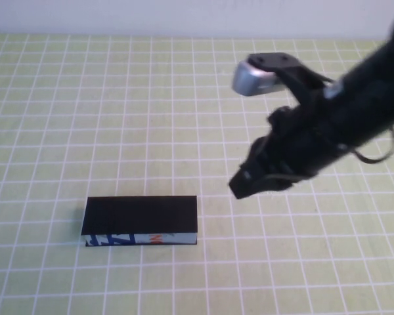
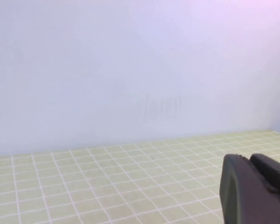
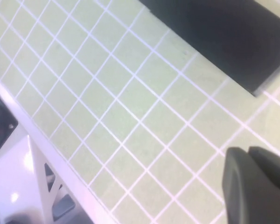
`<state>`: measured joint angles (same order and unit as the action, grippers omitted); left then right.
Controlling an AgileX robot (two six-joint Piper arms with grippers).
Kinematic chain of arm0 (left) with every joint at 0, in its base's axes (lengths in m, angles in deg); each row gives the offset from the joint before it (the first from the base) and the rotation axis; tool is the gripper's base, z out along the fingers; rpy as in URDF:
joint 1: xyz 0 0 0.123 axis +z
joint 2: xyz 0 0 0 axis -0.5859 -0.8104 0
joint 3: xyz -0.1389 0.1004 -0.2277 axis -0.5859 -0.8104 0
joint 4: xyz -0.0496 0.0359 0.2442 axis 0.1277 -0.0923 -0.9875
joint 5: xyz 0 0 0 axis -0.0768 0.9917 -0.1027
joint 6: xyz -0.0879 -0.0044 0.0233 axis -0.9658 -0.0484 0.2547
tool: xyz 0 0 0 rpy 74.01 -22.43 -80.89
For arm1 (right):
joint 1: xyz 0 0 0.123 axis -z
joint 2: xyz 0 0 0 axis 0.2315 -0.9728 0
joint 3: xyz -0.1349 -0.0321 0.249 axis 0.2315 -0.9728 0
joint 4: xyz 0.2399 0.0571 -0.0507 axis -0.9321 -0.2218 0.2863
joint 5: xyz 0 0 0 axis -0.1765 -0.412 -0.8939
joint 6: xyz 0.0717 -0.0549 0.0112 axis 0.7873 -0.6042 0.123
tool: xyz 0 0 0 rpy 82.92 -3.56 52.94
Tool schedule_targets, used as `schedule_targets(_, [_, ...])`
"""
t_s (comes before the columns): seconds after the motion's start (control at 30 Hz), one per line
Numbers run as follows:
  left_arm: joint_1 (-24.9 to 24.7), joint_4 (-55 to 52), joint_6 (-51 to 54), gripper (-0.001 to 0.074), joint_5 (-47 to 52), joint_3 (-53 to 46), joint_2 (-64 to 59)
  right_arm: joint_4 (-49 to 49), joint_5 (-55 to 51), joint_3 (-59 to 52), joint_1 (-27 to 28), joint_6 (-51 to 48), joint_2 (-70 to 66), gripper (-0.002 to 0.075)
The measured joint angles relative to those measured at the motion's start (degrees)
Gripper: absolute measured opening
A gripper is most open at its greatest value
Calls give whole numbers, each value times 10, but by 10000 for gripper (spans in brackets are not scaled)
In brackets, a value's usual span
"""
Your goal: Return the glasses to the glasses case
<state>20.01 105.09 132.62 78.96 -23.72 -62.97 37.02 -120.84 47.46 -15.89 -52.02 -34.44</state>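
The glasses case (image 1: pixel 141 221) is a black box with its lid shut and a white, blue and orange front edge, lying on the green gridded mat at the front left of centre. It also shows in the right wrist view (image 3: pixel 219 32). The glasses are not in view in any frame. My right gripper (image 1: pixel 240 186) hangs above the mat just right of the case, apart from it, shut and empty; its fingers (image 3: pixel 242 182) are pressed together. My left gripper (image 2: pixel 248 157) shows only in the left wrist view, shut and empty, held over the mat and facing the back wall.
The green gridded mat (image 1: pixel 118 118) covers the table. A pale wall (image 2: pixel 130 70) stands behind it. In the right wrist view the table's edge and a white robot stand (image 3: pixel 18 182) show beyond the mat.
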Motion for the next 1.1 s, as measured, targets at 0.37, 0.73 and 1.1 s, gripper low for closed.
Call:
schedule_targets(0.37, [0,4,0,-2,-68,-107,27,27,99,-218,0,63,291,-11])
schedule_targets(0.73, [0,10,0,-2,-86,-110,28,33,206,-415,0,82,525,-11])
schedule_targets(1.1, [0,10,0,-2,-87,-110,28,-14,430,-630,0,82,653,-11])
